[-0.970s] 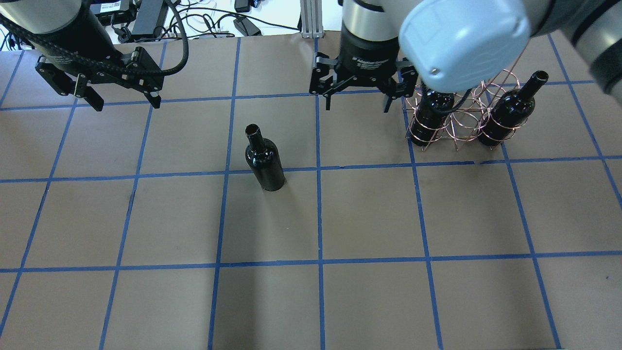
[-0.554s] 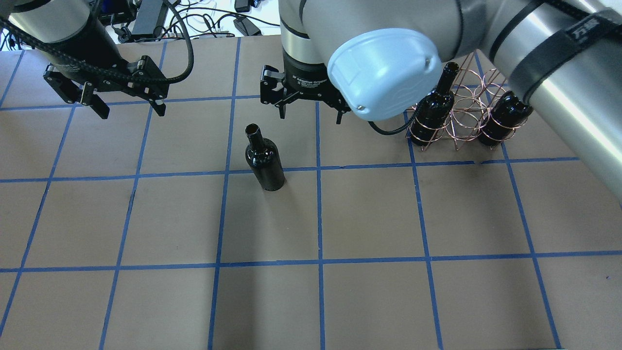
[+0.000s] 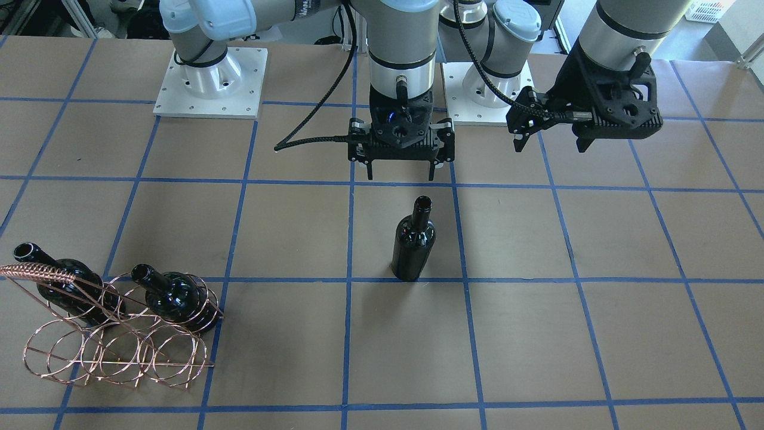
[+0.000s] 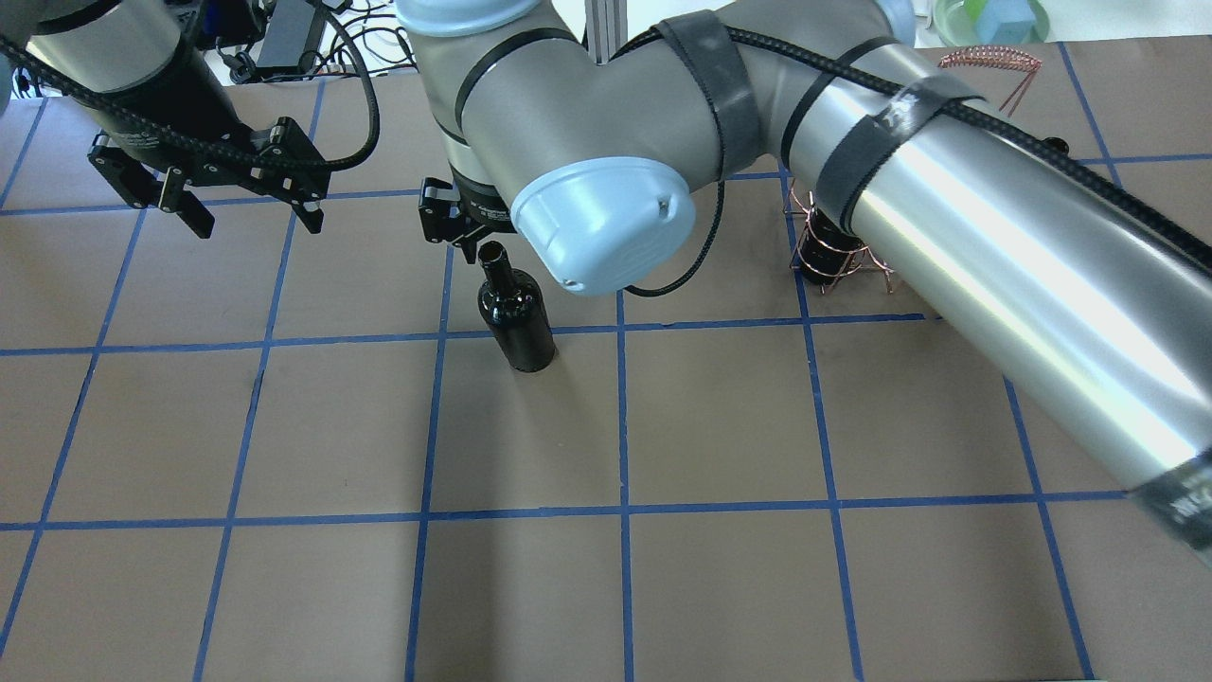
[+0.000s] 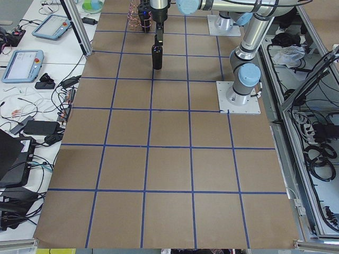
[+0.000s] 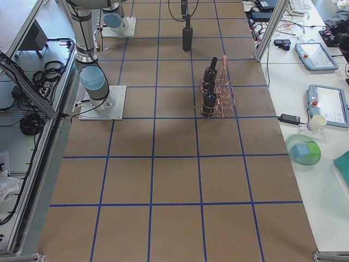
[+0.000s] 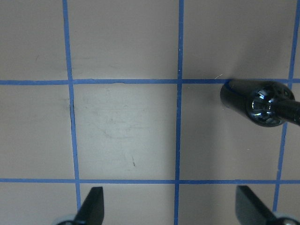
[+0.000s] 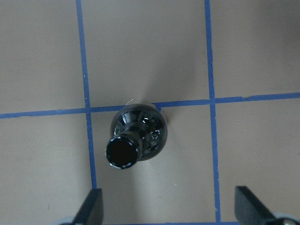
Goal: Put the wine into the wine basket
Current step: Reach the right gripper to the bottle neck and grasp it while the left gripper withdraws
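Exterior front-facing: 3 bottles, 1 basket, 2 grippers.

Shows 1 wine (image 3: 413, 242) upright and alone on the table (image 3: 537, 334), near a crossing of blue lines, well apart from the 1 wine basket (image 3: 113, 352) at the robot's right. Holds 2 more bottles (image 3: 67, 285) (image 3: 176, 297) leaning in the basket's rings, apart from each other. Right gripper (image 3: 400, 176) near the lone bottle's neck, on the robot's side of it, not touching, fingers spread wide and gripping nothing. Left gripper (image 3: 550, 145) over bare table, well apart, fingers likewise wide and gripping nothing.
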{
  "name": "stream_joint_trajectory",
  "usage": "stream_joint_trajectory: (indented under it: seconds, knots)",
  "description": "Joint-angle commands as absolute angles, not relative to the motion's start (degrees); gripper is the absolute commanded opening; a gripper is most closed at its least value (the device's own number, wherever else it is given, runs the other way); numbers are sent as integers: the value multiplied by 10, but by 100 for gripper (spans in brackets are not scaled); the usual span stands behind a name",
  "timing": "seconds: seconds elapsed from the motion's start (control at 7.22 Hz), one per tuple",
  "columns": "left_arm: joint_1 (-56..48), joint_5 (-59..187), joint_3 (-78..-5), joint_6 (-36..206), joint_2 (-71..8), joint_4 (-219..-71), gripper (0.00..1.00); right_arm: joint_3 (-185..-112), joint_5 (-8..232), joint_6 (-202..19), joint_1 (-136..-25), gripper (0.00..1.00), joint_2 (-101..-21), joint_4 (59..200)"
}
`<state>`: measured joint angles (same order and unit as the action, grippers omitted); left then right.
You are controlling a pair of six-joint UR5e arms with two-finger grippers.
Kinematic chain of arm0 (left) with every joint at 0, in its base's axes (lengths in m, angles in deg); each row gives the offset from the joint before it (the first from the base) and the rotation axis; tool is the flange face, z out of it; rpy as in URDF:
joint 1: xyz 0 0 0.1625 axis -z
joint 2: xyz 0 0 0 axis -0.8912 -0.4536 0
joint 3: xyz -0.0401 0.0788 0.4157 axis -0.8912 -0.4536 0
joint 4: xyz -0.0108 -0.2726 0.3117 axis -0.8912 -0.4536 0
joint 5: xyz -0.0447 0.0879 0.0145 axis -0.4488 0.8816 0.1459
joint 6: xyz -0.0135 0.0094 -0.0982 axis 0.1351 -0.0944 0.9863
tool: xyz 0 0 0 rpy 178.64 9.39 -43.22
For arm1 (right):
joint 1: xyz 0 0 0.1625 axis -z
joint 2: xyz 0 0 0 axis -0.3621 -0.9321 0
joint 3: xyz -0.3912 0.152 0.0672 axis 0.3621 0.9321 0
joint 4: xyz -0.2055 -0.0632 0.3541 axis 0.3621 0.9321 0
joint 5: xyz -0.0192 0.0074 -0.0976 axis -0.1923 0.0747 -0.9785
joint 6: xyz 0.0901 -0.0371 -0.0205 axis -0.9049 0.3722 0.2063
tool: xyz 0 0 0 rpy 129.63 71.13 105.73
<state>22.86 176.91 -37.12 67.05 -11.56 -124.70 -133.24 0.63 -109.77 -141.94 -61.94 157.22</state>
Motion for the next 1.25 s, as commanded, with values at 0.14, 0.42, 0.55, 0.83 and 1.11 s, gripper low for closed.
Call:
stream_joint_trajectory:
  seconds: [0.14, 0.42, 0.55, 0.83, 1.11]
  knots:
    - [227, 1771, -371, 670, -115, -1250, 100, -1328, 7, -1112, -1429, 100, -578, 1625]
    - [228, 1784, -372, 670, -115, -1248, 100, -1330, 1, -1088, -1429, 94, -561, 1629]
    - [228, 1813, -372, 670, -115, -1248, 100, -1332, 1, -1077, -1430, 83, -553, 1634]
    - [228, 1810, -372, 671, -115, -1249, 100, -1333, 0, -1070, -1431, 39, -555, 1628]
    - [228, 1808, -372, 670, -115, -1249, 100, -1333, -11, -1068, -1431, 22, -562, 1605]
